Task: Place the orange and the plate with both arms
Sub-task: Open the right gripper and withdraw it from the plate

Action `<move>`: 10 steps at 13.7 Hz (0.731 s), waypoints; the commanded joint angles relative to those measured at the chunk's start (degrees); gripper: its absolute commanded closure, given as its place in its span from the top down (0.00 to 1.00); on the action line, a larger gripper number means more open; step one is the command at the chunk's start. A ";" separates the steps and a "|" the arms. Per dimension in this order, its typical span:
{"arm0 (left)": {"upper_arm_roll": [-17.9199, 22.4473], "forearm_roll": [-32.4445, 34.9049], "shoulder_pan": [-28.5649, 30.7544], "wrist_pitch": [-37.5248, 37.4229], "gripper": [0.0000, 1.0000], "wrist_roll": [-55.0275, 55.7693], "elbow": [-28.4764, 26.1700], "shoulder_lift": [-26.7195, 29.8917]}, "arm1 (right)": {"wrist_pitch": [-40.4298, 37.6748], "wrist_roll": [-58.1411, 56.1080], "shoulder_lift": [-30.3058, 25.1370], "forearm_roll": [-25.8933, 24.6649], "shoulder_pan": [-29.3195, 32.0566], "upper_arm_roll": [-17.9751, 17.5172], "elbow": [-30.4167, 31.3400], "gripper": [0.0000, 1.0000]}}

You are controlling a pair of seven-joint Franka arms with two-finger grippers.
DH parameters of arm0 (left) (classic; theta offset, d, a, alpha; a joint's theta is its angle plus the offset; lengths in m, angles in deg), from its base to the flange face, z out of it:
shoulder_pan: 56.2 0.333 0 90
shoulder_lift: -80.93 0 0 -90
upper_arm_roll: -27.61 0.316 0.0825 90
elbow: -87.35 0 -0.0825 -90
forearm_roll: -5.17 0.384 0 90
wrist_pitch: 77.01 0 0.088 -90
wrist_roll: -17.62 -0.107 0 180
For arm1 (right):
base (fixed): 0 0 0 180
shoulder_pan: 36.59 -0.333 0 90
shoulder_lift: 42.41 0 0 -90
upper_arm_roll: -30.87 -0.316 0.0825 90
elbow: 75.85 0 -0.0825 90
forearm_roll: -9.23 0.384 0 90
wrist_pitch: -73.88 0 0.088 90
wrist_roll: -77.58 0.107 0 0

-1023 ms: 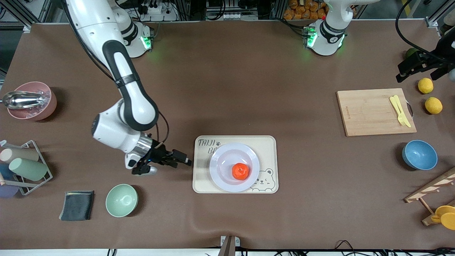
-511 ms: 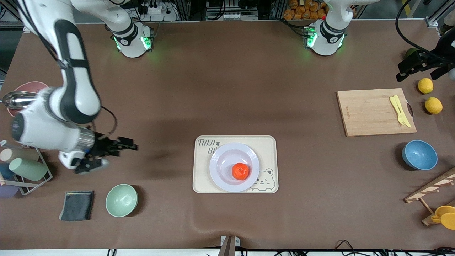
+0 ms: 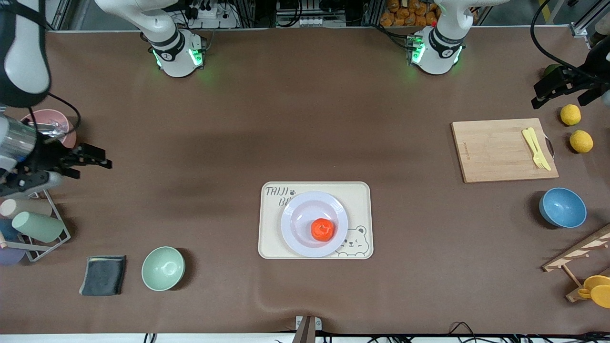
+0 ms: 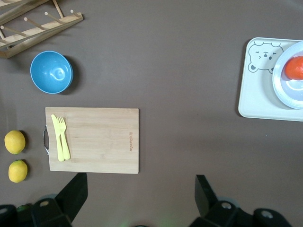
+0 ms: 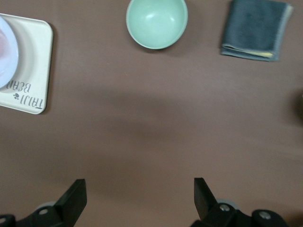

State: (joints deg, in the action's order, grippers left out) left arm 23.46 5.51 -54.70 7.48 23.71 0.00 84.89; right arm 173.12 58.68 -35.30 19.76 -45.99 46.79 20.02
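The orange [image 3: 322, 229] lies on the white plate [image 3: 300, 216], which stands on the cream bear-print tray [image 3: 269, 238] at mid table. My right gripper [image 3: 99, 159] is open and empty, up over the table's right-arm end beside the pink bowl [image 3: 57, 125], well apart from the tray. My left gripper [image 3: 541, 97] is open and empty, held high over the left-arm end near the lemons. The left wrist view shows the orange [image 4: 294, 68], the plate [image 4: 284, 87] and open fingers [image 4: 75, 187]. The right wrist view shows the plate's edge [image 5: 5, 52] and open fingers [image 5: 75, 191].
A cup rack [image 3: 33, 224], grey cloth [image 3: 103, 275] and pale green bowl [image 3: 163, 268] stand at the right-arm end. A cutting board [image 3: 495, 150] with yellow cutlery [image 3: 536, 148], two lemons [image 3: 570, 114], a blue bowl [image 3: 562, 207] and a wooden rack [image 3: 576, 257] stand at the left-arm end.
My right gripper has drawn away from beside the tray to the right-arm end of the table, near the pink bowl. The orange, plate and left arm have not moved.
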 commanded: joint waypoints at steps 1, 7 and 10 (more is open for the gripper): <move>0.19 -0.78 -0.18 -0.73 1.00 -1.26 -0.28 1.05 | -5.69 9.55 -4.90 -7.51 7.44 -10.53 -1.55 1.00; 0.02 -1.04 -0.01 -0.82 1.00 -1.43 -0.37 1.32 | -16.53 9.25 -6.05 -8.41 13.27 -12.76 -11.14 1.00; 0.02 -1.04 -0.09 -0.82 1.00 -1.43 -0.37 1.23 | -16.44 7.30 -7.20 -8.41 14.15 -11.80 -10.97 1.00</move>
State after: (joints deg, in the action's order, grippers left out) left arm 23.39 5.51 -54.73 7.46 23.58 0.01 85.08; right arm 157.49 66.98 -41.69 12.36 -33.07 35.46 9.33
